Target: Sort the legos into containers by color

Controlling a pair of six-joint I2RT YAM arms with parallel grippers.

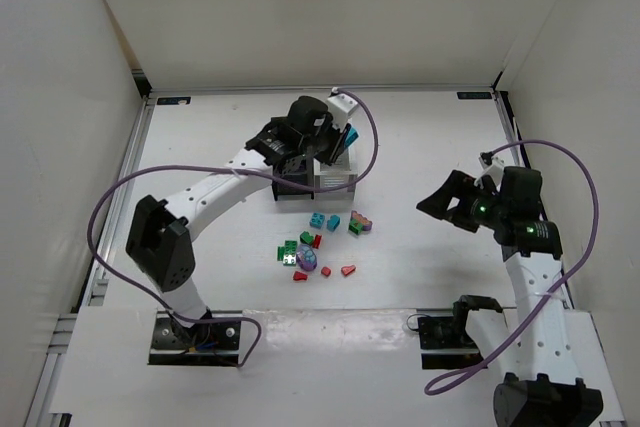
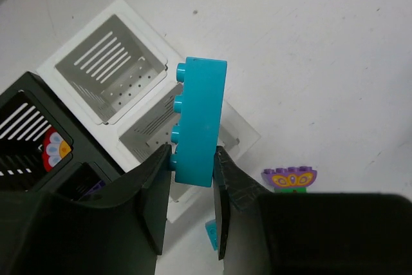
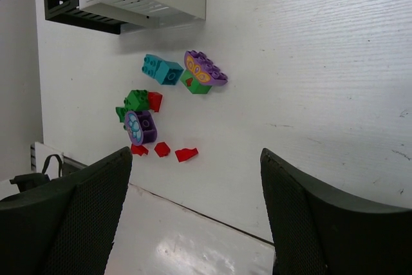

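Left gripper (image 2: 192, 167) is clenched on a teal brick (image 2: 199, 120), held over the white bin (image 2: 103, 56), whose visible compartments look empty. The black bin (image 2: 22, 88) seems to hold a patterned piece (image 2: 53, 148) and a purple one, half hidden. Right gripper (image 3: 196, 214) hangs spread and empty. Most loose bricks (image 1: 307, 259) lie on the table (image 1: 430, 137), so sorting has barely begun.

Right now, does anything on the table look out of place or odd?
Nothing is spilled or damaged. One oddity: a purple piece sits on a green brick, touching it, so two colours seem joined. The left end effector holds a teal brick.
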